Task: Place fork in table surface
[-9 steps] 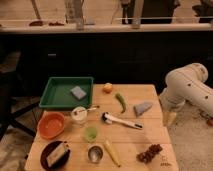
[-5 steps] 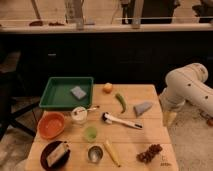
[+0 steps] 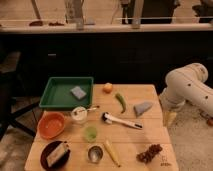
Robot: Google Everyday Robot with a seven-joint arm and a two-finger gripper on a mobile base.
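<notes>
The fork (image 3: 92,108) is a slim silver piece. One end rests in a small white cup (image 3: 78,114) and the other sticks out to the right over the table surface (image 3: 150,134), a light wooden top. My white arm (image 3: 187,89) curves in from the right, beside the table's right edge. Its gripper (image 3: 170,118) hangs low by that edge, well away from the fork. It stands open and holds nothing.
A green tray (image 3: 59,95) with a grey sponge (image 3: 78,92) is at the back left. An orange (image 3: 107,88), green pepper (image 3: 121,102), grey cloth (image 3: 143,108), black-and-white utensil (image 3: 122,121), orange bowl (image 3: 51,125), green cup (image 3: 90,133), black bowl (image 3: 55,154), metal cup (image 3: 95,153) and grapes (image 3: 150,153) lie around.
</notes>
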